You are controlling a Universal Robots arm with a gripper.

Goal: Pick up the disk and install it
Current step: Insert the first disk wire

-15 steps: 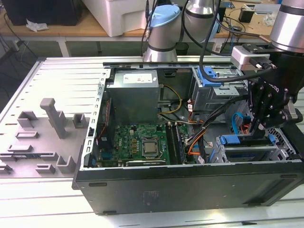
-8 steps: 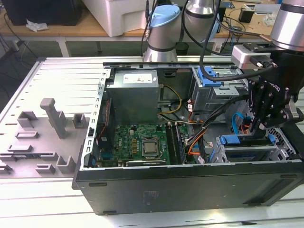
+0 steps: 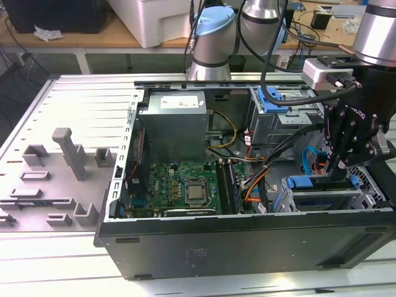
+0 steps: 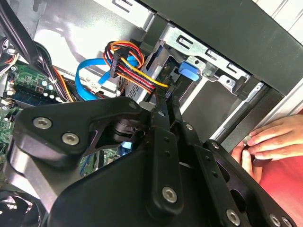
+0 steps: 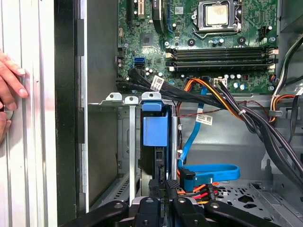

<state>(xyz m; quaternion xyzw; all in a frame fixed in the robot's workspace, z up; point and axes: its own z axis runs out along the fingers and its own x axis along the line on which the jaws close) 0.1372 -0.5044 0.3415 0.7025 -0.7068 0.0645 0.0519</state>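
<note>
The disk (image 3: pixel 309 182) stands on edge in the drive cage (image 3: pixel 291 198) at the near corner of the open computer case, on the exterior view's right. Its blue carrier (image 5: pixel 155 128) and dark body show edge-on in a cage slot, and its blue tab (image 4: pixel 191 71) pokes from the metal bracket. My gripper (image 3: pixel 334 168) hangs just above the cage. Its fingertips (image 5: pixel 173 185) are pressed close together at the disk's near end, with only a thin gap between them. The same gripper (image 4: pixel 167 97) reaches toward the blue tab, and its tips (image 5: pixel 165 183) sit over the slot.
A person's hands are at the table's edge, clear of the case. Orange, red and blue cables (image 4: pixel 128 66) run close behind the cage. The motherboard (image 3: pixel 185 185), the grey power supply (image 3: pixel 173 124) and another blue-railed bay (image 3: pixel 275 99) fill the case. Grey fixtures (image 3: pixel 68 154) stand on the table.
</note>
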